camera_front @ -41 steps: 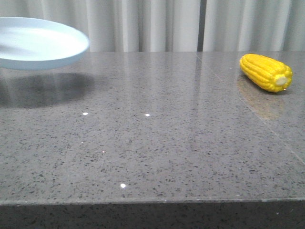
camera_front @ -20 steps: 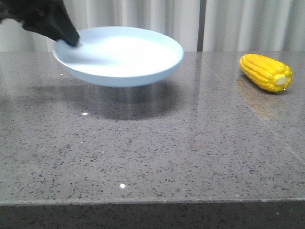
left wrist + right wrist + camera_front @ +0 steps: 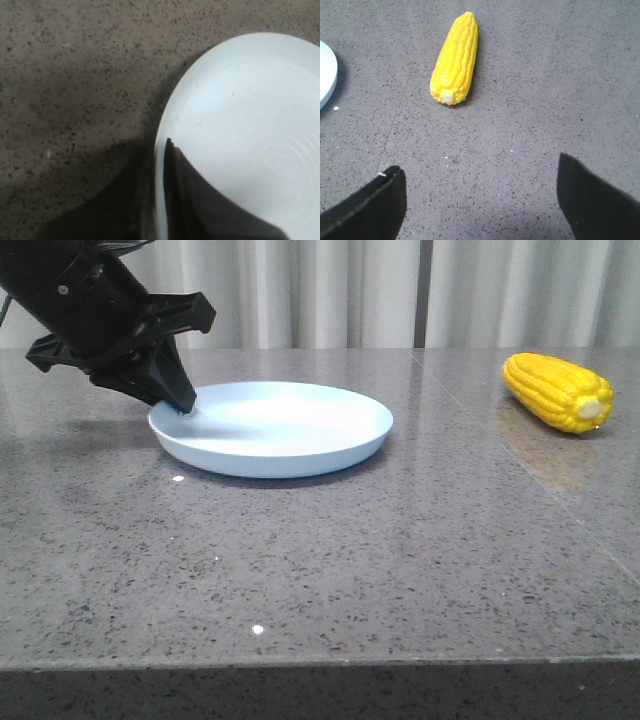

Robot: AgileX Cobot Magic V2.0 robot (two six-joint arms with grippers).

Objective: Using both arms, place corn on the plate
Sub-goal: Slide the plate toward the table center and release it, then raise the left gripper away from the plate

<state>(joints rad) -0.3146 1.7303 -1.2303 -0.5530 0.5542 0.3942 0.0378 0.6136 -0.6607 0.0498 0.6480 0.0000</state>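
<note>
Plate: the plate (image 3: 275, 427) is lying flat on the grey speckled counter (image 3: 330, 560), left of centre and toward the far edge, with nothing on it; its rim also shows in the right wrist view (image 3: 326, 75).

Left gripper: the left gripper (image 3: 180, 400) is reaching down from the far left corner and pinching the plate's left rim. In the left wrist view one dark finger (image 3: 200, 200) is lying inside the rim and the other is sitting outside it, so the gripper (image 3: 159, 195) is clamped narrowly on the plate (image 3: 250, 110).

Corn: the corn (image 3: 558, 390) is lying on its side near the far right corner, well apart from the plate, its pale cut end pointing toward the front right. Nothing is touching it.

Right gripper: the right gripper (image 3: 480, 200) is hovering over the counter (image 3: 520, 125) with its two dark fingers (image 3: 365, 207) spread wide and holding nothing; the corn (image 3: 455, 60) is lying beyond the fingertips, untouched.

Backdrop: pale curtains (image 3: 340, 290) are hanging behind the far edge.
</note>
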